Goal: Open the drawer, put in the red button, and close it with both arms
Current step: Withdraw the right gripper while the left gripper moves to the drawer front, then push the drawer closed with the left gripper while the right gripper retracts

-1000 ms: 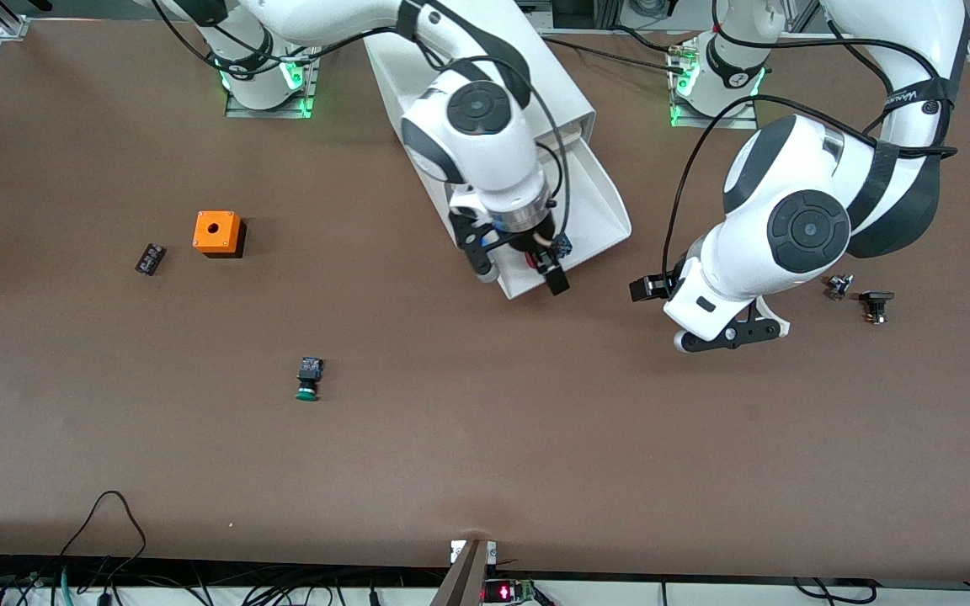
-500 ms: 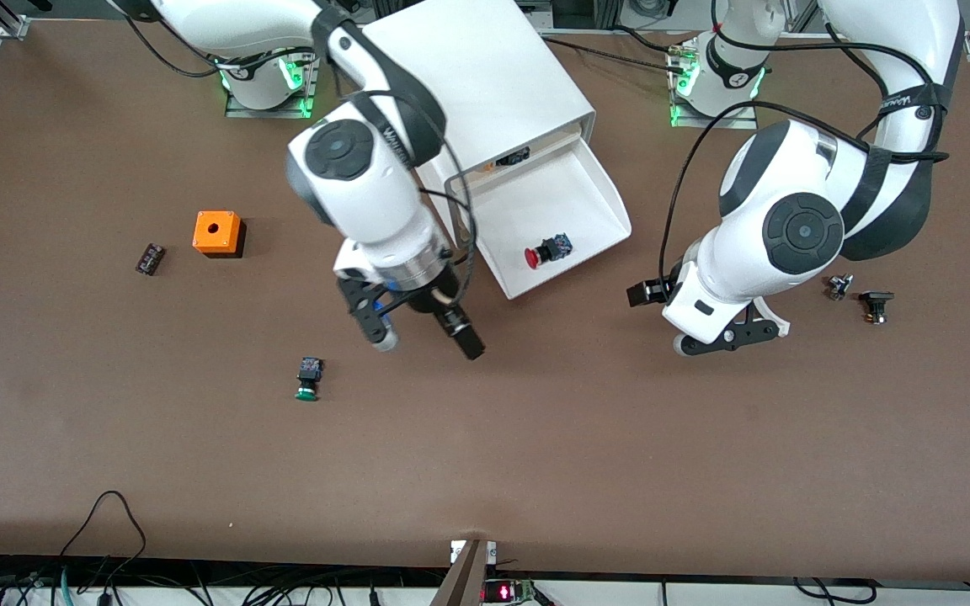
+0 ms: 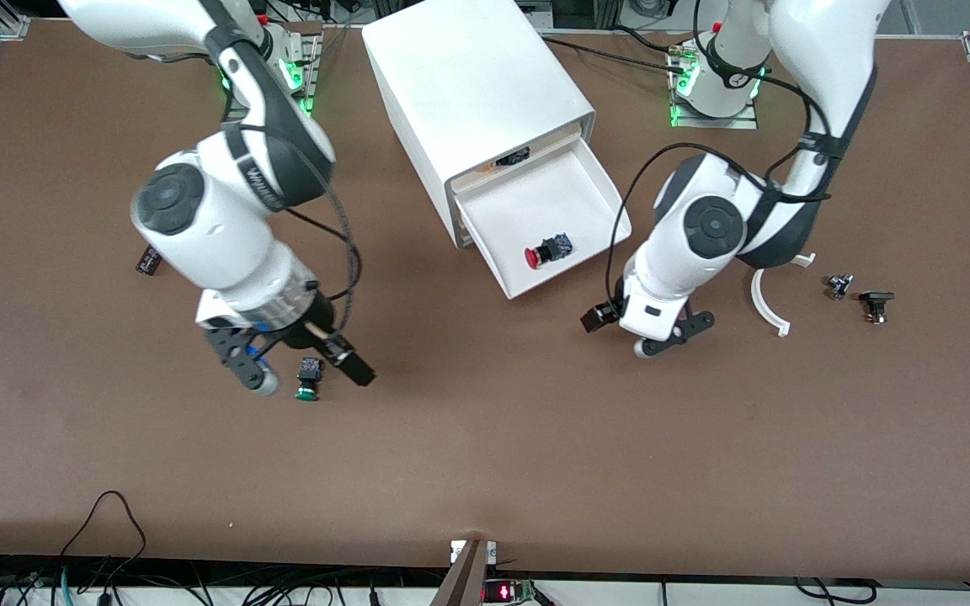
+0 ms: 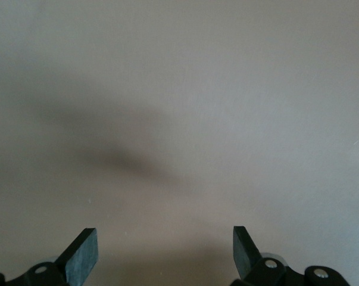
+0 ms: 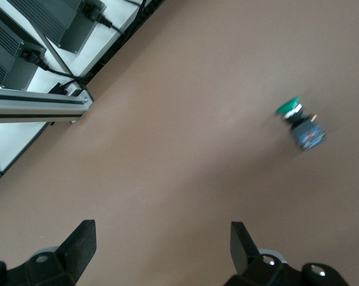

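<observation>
Now the drawer (image 3: 573, 198) is standing pulled out of the cabinet (image 3: 472, 80) with the red button (image 3: 541, 254) lying inside it, so closing is probably the step in hand: neither arm is pressing on its white front yet. Spread and empty, the right gripper (image 3: 300, 373) is hanging over the green button (image 3: 308, 380), well apart from the drawer. Likewise spread, the left gripper (image 3: 620, 330) is hovering over bare table near the drawer's front corner.
</observation>
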Action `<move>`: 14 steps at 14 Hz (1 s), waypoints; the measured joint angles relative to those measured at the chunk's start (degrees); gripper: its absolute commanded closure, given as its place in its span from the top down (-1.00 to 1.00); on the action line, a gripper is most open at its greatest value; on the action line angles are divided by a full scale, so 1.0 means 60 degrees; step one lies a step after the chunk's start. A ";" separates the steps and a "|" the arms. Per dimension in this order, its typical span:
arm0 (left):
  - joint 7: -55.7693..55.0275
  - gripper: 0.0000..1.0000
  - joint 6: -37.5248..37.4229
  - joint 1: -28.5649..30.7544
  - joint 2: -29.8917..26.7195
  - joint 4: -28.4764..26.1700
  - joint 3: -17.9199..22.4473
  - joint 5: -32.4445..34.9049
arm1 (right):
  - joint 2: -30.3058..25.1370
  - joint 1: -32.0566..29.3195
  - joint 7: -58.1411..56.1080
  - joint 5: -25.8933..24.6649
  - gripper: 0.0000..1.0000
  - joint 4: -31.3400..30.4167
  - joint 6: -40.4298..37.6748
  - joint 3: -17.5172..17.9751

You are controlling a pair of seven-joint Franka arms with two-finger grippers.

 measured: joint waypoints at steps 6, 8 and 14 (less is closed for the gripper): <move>-0.0975 1.00 0.0009 -0.1113 0.0016 -0.0575 -0.0121 0.0002 | -0.1552 -0.1729 -0.4701 0.0269 1.00 -0.1924 -0.0764 -0.0021; -0.1081 1.00 -0.0039 -0.1376 0.0017 -0.0701 -0.0184 0.0002 | -0.2034 -0.1981 -0.5966 0.0270 1.00 -0.2310 -0.1182 -0.0189; -0.1209 1.00 -0.0686 -0.1473 0.0014 -0.0742 -0.0940 -0.0063 | -0.2890 -0.2054 -0.8220 0.0075 1.00 -0.2553 -0.2447 -0.1087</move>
